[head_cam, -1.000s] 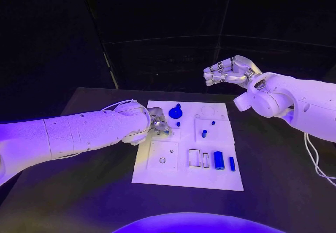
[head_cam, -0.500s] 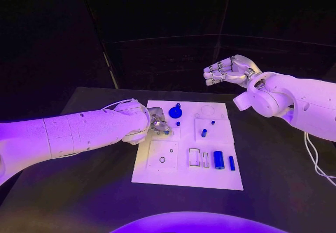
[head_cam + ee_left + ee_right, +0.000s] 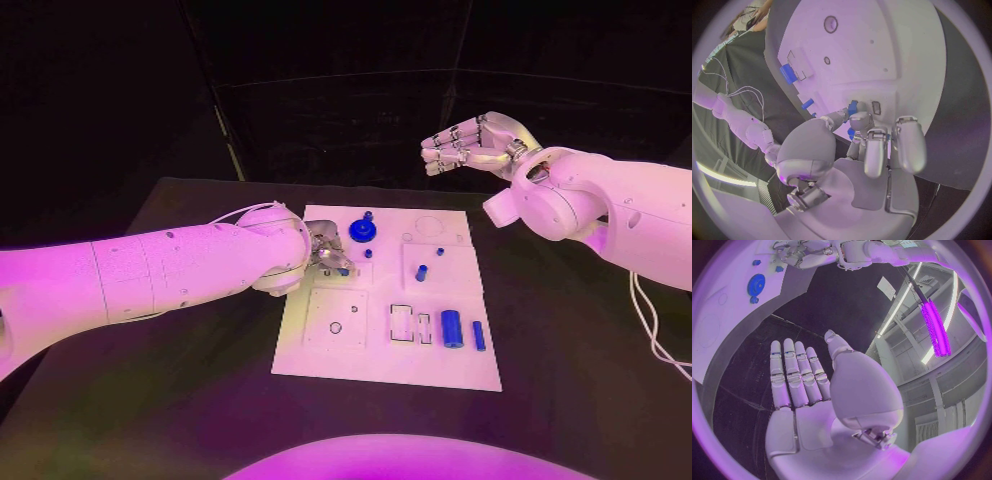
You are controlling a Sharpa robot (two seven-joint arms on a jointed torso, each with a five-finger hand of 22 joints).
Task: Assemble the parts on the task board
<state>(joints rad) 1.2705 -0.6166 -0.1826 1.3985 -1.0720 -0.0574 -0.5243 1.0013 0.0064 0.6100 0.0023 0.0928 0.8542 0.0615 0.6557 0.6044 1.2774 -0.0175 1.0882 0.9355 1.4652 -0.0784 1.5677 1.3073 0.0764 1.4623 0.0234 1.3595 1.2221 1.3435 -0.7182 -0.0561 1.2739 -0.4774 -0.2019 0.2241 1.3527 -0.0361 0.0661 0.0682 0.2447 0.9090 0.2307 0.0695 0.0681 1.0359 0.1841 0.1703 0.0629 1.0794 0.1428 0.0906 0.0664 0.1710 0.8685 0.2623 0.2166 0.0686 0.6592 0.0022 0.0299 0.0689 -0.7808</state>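
Head camera is looking down at the task board (image 3: 387, 300); wrist cameras (fisheye, close behind each hand) are sharing that board.

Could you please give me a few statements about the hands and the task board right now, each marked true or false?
1. The left hand is at the board's left edge. True.
2. The right hand rests on the board. False: it is raised beyond the board's far end, touching nothing.
3. A round blue gear sits near the board's far end. True.
4. The right hand holds a blue part. False: in the right wrist view its fingers lie straight and hold nothing.
5. A blue cylinder lies on the board's near right part. True.
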